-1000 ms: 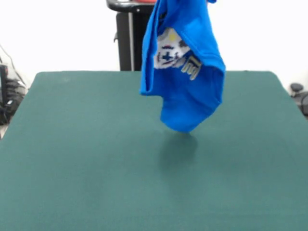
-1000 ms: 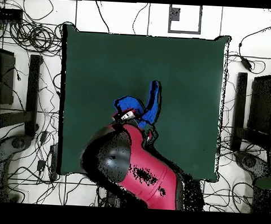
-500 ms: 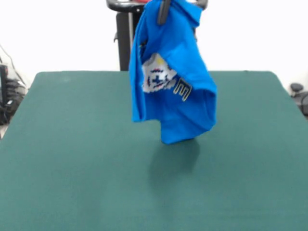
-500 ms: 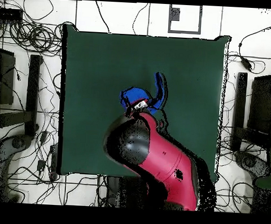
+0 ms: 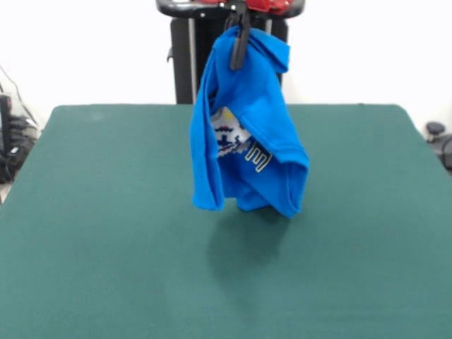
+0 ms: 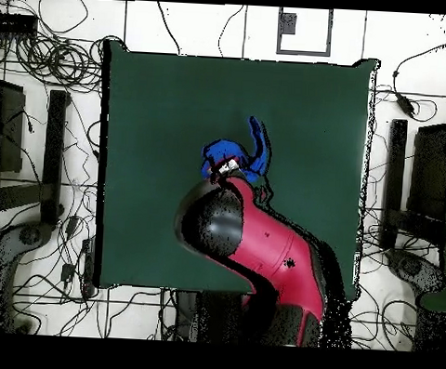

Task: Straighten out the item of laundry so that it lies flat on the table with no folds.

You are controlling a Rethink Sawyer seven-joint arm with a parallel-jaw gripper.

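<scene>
The item of laundry (image 5: 247, 134), a bright blue T-shirt with yellow lettering and a printed graphic, hangs bunched and folded in the air above the table (image 5: 106, 233). My gripper (image 5: 240, 32) is shut on the shirt's top edge, its dark fingers pinching the cloth. The lowest hems hang just over the green top, above a shadow. From overhead, the shirt (image 6: 239, 158) shows as a small blue bunch near the table's (image 6: 156, 105) middle, with my red arm reaching up to it.
My red arm (image 6: 260, 250) reaches across the lower middle of the table in the overhead view. Cables (image 6: 47, 52) and dark stands (image 6: 53, 155) lie on the floor round the table's sides.
The shirt has come down and moved toward the table's middle; its lower hems now hang close to the green top. It has also swung and turned a little.
</scene>
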